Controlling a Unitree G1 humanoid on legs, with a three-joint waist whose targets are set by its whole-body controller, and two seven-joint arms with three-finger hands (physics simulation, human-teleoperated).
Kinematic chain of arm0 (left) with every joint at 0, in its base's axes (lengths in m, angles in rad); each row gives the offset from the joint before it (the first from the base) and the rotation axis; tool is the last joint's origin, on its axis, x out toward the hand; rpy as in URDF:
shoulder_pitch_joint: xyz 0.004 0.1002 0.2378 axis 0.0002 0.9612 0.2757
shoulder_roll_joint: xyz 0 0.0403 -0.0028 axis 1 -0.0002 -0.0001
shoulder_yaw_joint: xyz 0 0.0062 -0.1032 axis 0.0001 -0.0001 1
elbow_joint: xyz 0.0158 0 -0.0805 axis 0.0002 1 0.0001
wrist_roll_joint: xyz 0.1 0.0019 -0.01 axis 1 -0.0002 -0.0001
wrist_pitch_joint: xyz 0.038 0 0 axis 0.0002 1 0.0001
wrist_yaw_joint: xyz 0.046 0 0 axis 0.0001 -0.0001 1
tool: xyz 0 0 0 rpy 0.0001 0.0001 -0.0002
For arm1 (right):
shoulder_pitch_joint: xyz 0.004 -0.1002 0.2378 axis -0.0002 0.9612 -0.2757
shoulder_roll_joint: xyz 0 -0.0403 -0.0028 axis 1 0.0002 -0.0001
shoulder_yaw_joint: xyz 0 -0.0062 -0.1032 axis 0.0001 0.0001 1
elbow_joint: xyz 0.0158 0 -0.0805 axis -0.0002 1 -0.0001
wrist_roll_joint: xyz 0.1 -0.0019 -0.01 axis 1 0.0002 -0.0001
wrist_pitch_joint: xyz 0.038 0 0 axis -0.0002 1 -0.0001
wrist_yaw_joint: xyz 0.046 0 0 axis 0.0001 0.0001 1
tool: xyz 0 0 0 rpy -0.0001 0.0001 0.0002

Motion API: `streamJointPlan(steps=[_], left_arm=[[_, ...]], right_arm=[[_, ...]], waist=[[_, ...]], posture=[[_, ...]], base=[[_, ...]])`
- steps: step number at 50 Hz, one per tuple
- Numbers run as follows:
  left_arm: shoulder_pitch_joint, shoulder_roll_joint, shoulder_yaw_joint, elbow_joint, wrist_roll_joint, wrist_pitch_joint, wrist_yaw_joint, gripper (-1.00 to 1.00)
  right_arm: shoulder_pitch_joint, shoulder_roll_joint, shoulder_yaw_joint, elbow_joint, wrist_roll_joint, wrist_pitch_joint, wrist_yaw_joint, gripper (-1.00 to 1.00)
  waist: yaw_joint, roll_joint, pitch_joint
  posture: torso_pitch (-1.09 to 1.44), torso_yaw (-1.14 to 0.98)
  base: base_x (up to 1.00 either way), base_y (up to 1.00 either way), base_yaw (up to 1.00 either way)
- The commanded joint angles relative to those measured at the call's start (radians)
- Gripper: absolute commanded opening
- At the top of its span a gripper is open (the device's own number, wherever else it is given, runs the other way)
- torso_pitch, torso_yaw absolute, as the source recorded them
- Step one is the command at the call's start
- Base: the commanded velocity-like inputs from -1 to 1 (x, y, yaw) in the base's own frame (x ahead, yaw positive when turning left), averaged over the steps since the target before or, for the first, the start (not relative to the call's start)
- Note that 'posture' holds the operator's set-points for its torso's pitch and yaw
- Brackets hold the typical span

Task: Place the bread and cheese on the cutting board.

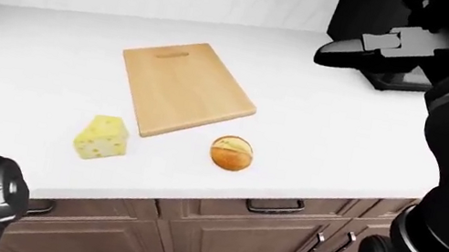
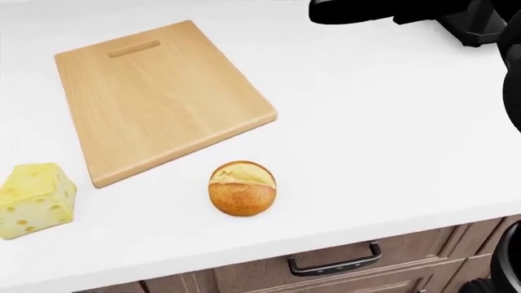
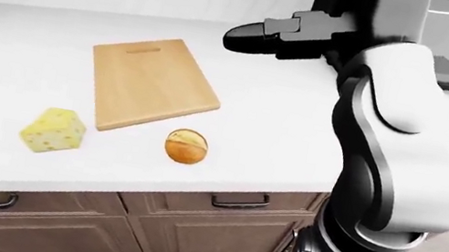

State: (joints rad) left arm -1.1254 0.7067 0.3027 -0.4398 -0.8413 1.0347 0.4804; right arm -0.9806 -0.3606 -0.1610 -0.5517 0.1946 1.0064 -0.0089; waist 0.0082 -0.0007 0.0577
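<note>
Bread (image 2: 242,188) and cheese (image 2: 33,200) lie on counter (image 2: 391,128) beside cutting board (image 2: 159,94).

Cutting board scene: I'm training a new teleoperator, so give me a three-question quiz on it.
1. True or false: the bread roll lies on the cutting board.
2. In the head view, the cheese sits: A) left of the roll, B) right of it, C) on the board.
3. Fill in: the right hand hangs above the ____ , holding nothing.

Key: 1 false; 2 A; 3 counter.
</note>
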Motion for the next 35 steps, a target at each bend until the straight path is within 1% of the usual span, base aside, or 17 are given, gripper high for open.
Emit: streamJointPlan(steps=[1,3,4,6,8,11,16,17,18,19,20,21,27,29,31,32,35], left_arm=[[-0.031,0.01,0.006,-0.008,-0.002,-0.02,0.002,1.0],[-0.029,0.011,0.005,-0.007,-0.003,-0.022,0.002,1.0],[-0.029,0.012,0.005,-0.007,-0.003,-0.023,0.002,1.0],[-0.029,0.012,0.004,-0.008,-0.004,-0.023,0.003,1.0],[-0.027,0.012,0.002,-0.007,-0.003,-0.026,0.003,1.0],[-0.025,0.009,-0.001,-0.009,0.0,-0.027,0.002,1.0],[-0.025,0.006,-0.002,-0.011,0.001,-0.023,0.002,1.0],[-0.025,0.006,-0.001,-0.011,0.001,-0.023,0.002,1.0],[-0.023,0.005,-0.002,-0.01,0.003,-0.025,0.0,1.0],[-0.023,0.005,-0.002,-0.011,0.003,-0.024,0.0,1.0],[-0.024,0.004,-0.002,-0.011,0.004,-0.024,0.0,1.0],[-0.024,0.003,-0.003,-0.011,0.005,-0.025,0.0,1.0],[-0.024,0.003,0.001,-0.007,0.01,-0.025,-0.006,1.0],[-0.027,0.004,0.002,-0.007,0.008,-0.024,-0.004,1.0],[-0.028,0.006,0.003,-0.005,0.008,-0.025,-0.005,1.0],[-0.028,0.007,0.003,-0.005,0.007,-0.024,-0.004,1.0],[-0.029,0.008,0.003,-0.008,0.003,-0.022,-0.001,1.0]], right_arm=[[-0.026,-0.01,-0.014,-0.01,-0.008,-0.023,-0.004,1.0],[-0.023,-0.01,-0.013,-0.007,-0.011,-0.026,-0.003,1.0],[-0.023,-0.009,-0.012,-0.007,-0.011,-0.026,-0.002,1.0],[-0.022,-0.009,-0.012,-0.006,-0.013,-0.028,-0.001,1.0],[-0.019,-0.009,-0.014,-0.004,-0.014,-0.031,0.001,1.0],[-0.018,-0.007,-0.012,-0.004,-0.016,-0.032,0.002,1.0],[-0.016,-0.003,-0.01,0.0,-0.02,-0.036,0.004,1.0],[-0.016,-0.003,-0.01,0.001,-0.02,-0.036,0.004,1.0],[-0.016,-0.003,-0.011,0.001,-0.02,-0.036,0.005,1.0],[-0.016,-0.003,-0.011,-0.001,-0.021,-0.035,0.005,1.0],[-0.017,-0.002,-0.012,-0.002,-0.02,-0.033,0.005,1.0],[-0.017,-0.002,-0.013,-0.002,-0.02,-0.034,0.005,1.0],[-0.016,-0.002,-0.009,0.003,-0.028,-0.044,0.005,1.0],[-0.022,-0.008,-0.003,0.005,-0.041,-0.032,0.001,1.0],[-0.021,-0.008,-0.003,0.005,-0.046,-0.03,0.004,1.0],[-0.022,-0.007,-0.003,0.004,-0.047,-0.029,0.005,1.0],[-0.019,-0.005,0.003,0.006,-0.058,-0.029,0.01,1.0]], waist=[[-0.007,0.01,-0.02],[-0.001,-0.006,-0.018],[-0.004,-0.025,-0.018],[-0.004,-0.009,-0.025],[-0.003,-0.018,-0.023],[0.002,-0.008,-0.021],[-0.002,0.044,-0.01],[-0.006,0.07,-0.017],[-0.006,0.111,-0.033],[-0.003,0.077,-0.024],[-0.009,0.087,-0.025],[-0.007,0.082,-0.03],[-0.009,0.033,-0.026],[0.001,0.008,0.003],[0.012,-0.044,-0.006],[0.01,-0.011,0.008],[0.0,0.004,0.001]], posture=[[0.0,0.0],[0.0,0.0],[0.0,0.0],[0.0,0.0],[0.0,0.0],[0.0,0.0],[0.0,0.0],[0.0,0.0],[0.0,0.0],[0.0,0.0],[0.0,0.0],[0.0,0.0],[0.0,0.0],[0.0,0.0],[0.0,0.0],[0.0,0.0],[0.0,0.0]], base=[[0.0,0.0,0.11],[0.0,0.0,0.11],[0.0,0.0,0.12],[0.0,0.0,0.12],[0.0,0.0,0.12],[0.0,0.0,0.15],[0.0,0.0,0.15],[0.0,0.0,0.15],[0.0,0.0,0.16],[0.0,0.0,0.17],[0.0,0.0,0.16],[0.0,0.0,0.17],[0.0,0.0,0.17],[0.0,0.0,0.0],[0.0,0.0,0.0],[0.0,0.0,0.0],[0.0,0.0,0.0]])
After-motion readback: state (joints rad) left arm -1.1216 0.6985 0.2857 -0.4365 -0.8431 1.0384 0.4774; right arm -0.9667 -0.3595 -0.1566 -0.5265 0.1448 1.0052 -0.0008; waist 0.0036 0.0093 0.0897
